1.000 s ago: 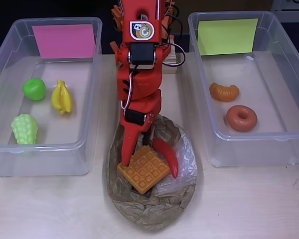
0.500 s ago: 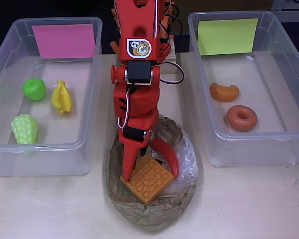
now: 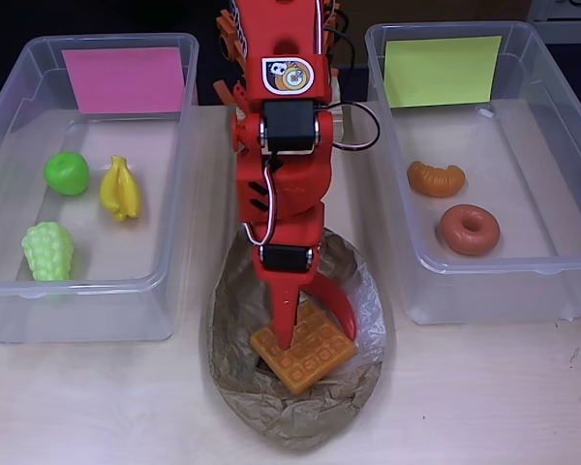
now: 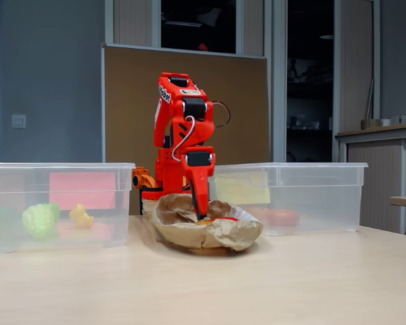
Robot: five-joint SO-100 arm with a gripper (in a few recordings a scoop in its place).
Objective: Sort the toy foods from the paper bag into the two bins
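Jaws part open over the orange waffle (image 3: 305,346) in the paper bag (image 3: 234,310); rigid, light, glossy piece, best pinched across opposite edges.

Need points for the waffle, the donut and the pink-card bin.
waffle (image 3: 310,360), overhead view, on its gridded top face, right of the claw finger.
donut (image 3: 470,230), overhead view, on its brown ring, left side.
pink-card bin (image 3: 77,287), overhead view, on its near rim.

The pale wood table (image 3: 484,407) carries a crumpled paper bag (image 3: 242,387) at 6 o'clock in the overhead view. A pink-card bin (image 3: 87,315) sits at 9 o'clock, a yellow-card bin (image 3: 494,291) at 3 o'clock, and the arm's base (image 4: 145,186) at 12.
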